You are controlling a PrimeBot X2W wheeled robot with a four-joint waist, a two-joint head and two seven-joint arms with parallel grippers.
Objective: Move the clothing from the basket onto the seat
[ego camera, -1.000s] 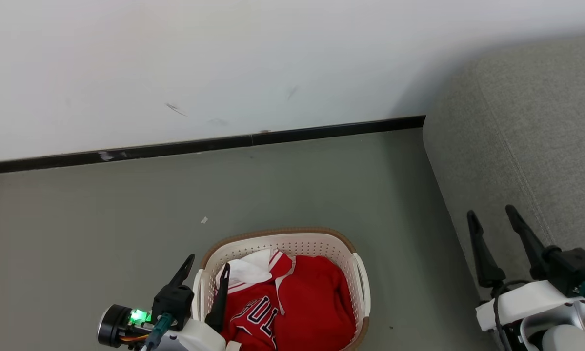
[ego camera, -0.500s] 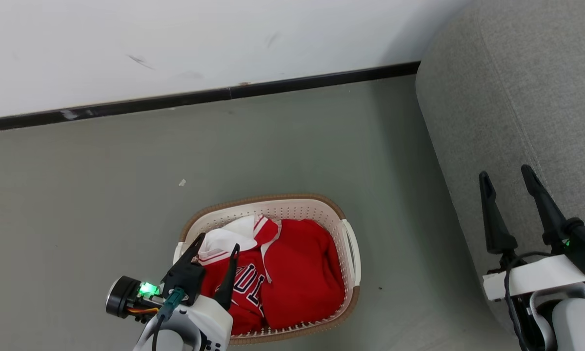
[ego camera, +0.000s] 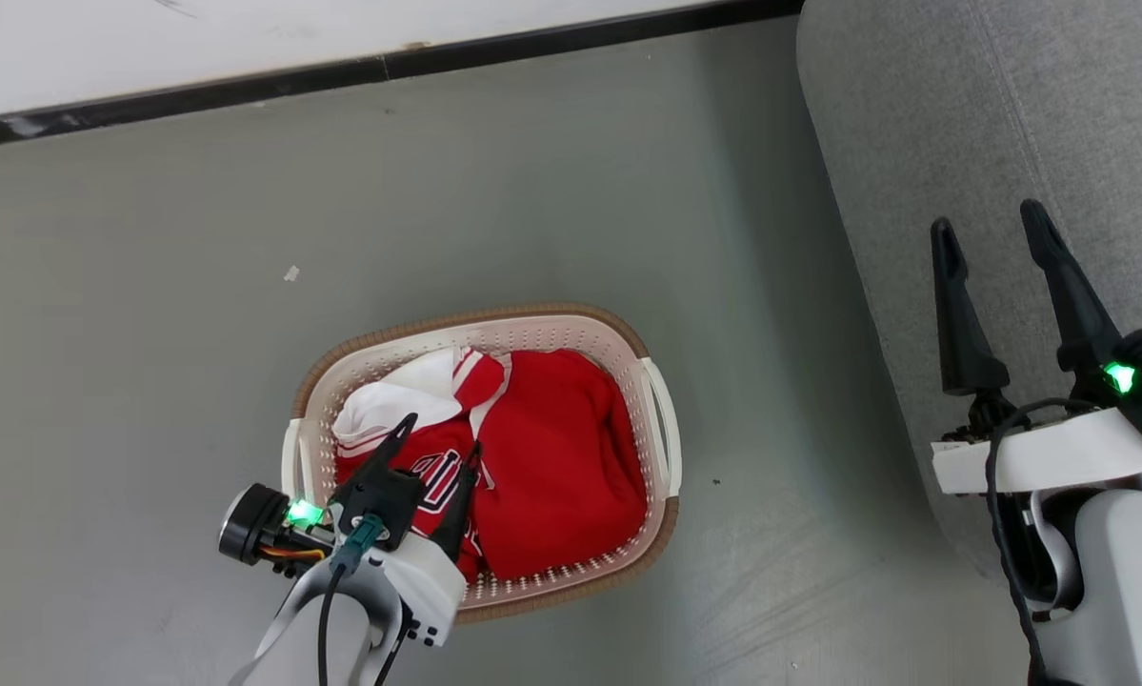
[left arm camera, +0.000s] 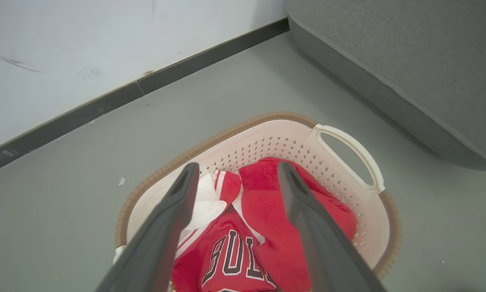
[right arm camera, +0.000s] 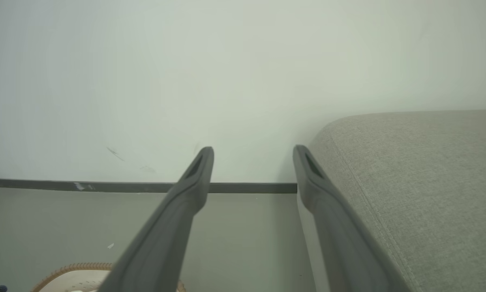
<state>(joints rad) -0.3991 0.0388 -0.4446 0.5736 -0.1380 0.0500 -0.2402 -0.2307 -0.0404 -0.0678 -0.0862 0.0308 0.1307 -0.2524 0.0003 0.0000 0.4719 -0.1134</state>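
clothing [ego camera: 532,457]: all in basket [ego camera: 494,324], lower centre
sofa [ego camera: 913,114]: right, awaiting clothing
left hand [ego camera: 442,433]: spread over clothing
right hand [ego camera: 985,215]: spread

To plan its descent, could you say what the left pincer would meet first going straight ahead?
Most likely the red clothing in the laundry basket, though depth is unclear.

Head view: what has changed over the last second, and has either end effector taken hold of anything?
The camera tipped downward, so the whole picture shifted. The left end effector advanced from the rim of the basket inward over the clothing; its jaws are open and it holds nothing. Unchanged: the clothing lies in the basket, and the right end effector stays open by the seat.
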